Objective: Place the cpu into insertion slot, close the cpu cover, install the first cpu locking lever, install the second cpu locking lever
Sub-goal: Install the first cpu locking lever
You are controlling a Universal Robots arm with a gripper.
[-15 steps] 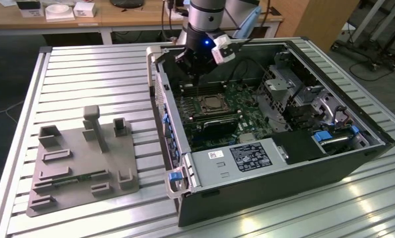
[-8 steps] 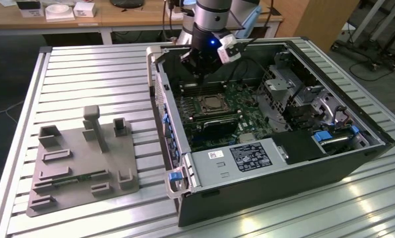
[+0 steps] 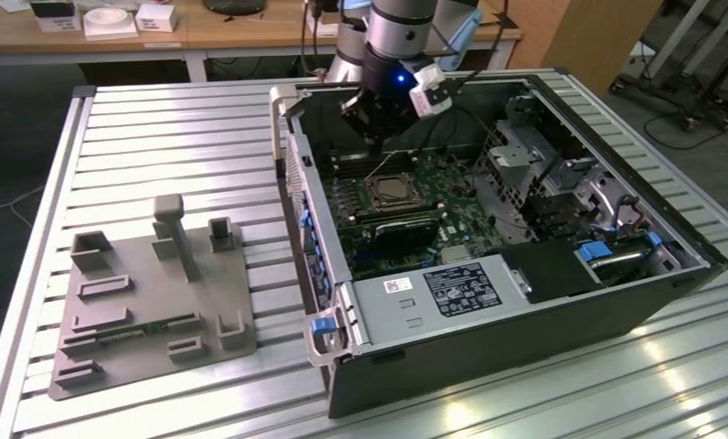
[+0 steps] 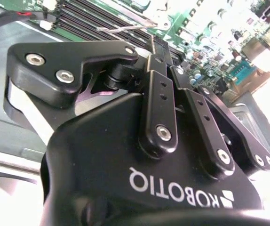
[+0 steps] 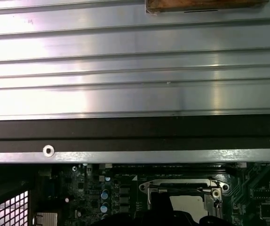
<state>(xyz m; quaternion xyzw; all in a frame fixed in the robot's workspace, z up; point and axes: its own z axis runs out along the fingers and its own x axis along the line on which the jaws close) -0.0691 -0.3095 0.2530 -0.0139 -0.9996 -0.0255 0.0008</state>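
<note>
Inside the open computer case (image 3: pixel 657 302), my gripper (image 3: pixel 377 142) hangs just above the green board, beside the far edge of the insertion slot (image 3: pixel 395 190). Its fingers (image 4: pixel 156 47) are shut together with nothing between them. The cpu (image 5: pixel 187 202) lies flat in the slot, silvery face up, and the cpu cover (image 5: pixel 182 184) frames it. A thin silvery locking lever (image 4: pixel 125 28) slants past the gripper's tip; it also shows as a fine line (image 3: pixel 367 165) rising from the slot. The dark fingers (image 5: pixel 162 205) overlap the slot's near side in the first wrist view.
A grey drive cage (image 3: pixel 432 297) and a metal bracket stack (image 3: pixel 535 160) crowd the case interior. The case wall (image 3: pixel 297 183) stands close on the exterior view's left of the gripper. A grey fixture plate (image 3: pixel 144 302) sits on the slatted aluminium table (image 3: pixel 169 128).
</note>
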